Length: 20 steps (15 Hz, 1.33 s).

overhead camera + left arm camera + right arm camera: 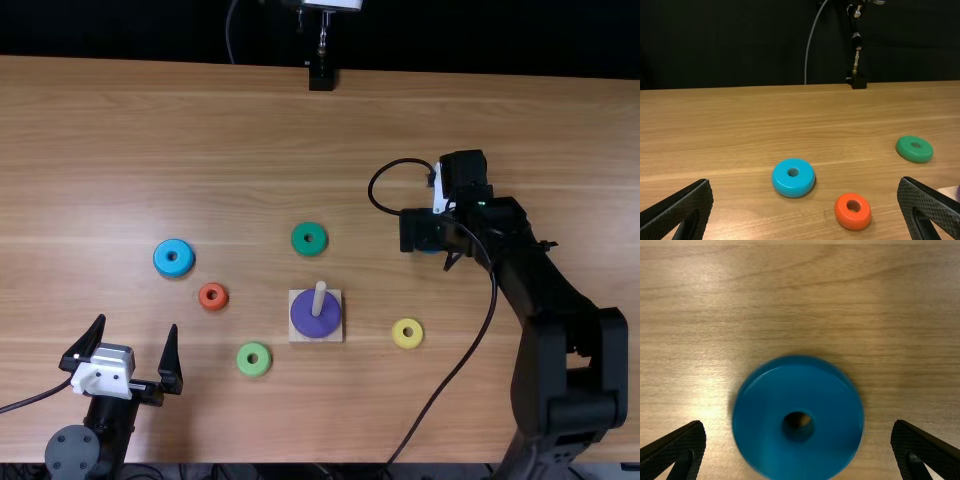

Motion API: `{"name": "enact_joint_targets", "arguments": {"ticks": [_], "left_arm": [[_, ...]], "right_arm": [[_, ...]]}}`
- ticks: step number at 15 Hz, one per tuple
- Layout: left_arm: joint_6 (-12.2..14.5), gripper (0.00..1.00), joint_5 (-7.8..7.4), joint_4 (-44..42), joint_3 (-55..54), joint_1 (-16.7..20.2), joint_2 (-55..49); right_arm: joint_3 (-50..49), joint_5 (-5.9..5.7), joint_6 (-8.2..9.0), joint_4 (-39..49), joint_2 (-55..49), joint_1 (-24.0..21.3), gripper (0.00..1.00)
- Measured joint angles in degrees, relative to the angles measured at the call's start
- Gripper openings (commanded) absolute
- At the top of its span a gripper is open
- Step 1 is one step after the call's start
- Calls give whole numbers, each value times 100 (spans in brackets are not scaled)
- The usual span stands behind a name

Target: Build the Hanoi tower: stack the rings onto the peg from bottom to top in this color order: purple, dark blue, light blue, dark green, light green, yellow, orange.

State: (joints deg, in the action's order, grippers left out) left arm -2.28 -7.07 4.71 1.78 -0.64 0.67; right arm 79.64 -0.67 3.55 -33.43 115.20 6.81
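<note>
Nearest to us, at the left: one left hand (pixel 137 325), fingers set wide apart, holding nothing and touching nothing. Beneath everything, we list one light brown wooden table (pixel 90 180), its grain running side to side. Beyond its far edge, a black backdrop (pixel 130 28); against this, one thin cable (pixel 229 38), hanging, and just right of it a black fixture (pixel 321 77) at the table's edge.

Rings, as we find them from left to right: one light blue ring (pixel 174 268), flat on the table; one orange ring (pixel 212 304), nearby; one light green ring (pixel 254 369), nearer to us; one dark green ring (pixel 309 249), farther off; one purple ring (pixel 316 323), round the upright peg (pixel 319 297), on a pale square base (pixel 297 335); one yellow ring (pixel 407 342), lying alone.

Last, one right hand (pixel 450 235), above one dark blue ring (pixel 765 425) lying on the table. We see its fingers spread in the right wrist view, the ring between them and touching neither; nothing is held.
</note>
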Motion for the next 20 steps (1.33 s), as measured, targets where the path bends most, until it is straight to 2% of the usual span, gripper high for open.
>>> {"name": "enact_joint_targets", "arguments": {"ticks": [4, 9, 10, 11, 13, 14, 20], "left_arm": [[0, 100, 2, -2, 0, 0, 2], [0, 100, 0, 0, 2, 0, 2], [0, 100, 2, 0, 0, 0, 0], [0, 100, 0, 2, 0, 0, 0], [-2, 100, 2, 2, 0, 0, 0], [-2, 100, 0, 2, 0, 0, 0], [-2, 100, 0, 0, 0, 0, 0]], "right_arm": [[28, -151, 0, -7, 79, 0, 100], [179, -192, 0, -22, 229, 0, 100], [179, -192, 0, -52, 229, 0, 93], [179, -190, 0, -55, 229, 0, 76], [181, -186, 0, -66, 229, 0, 18], [179, -188, 0, -63, 229, 0, 0], [181, -188, -20, -85, 229, 2, 0]]}}
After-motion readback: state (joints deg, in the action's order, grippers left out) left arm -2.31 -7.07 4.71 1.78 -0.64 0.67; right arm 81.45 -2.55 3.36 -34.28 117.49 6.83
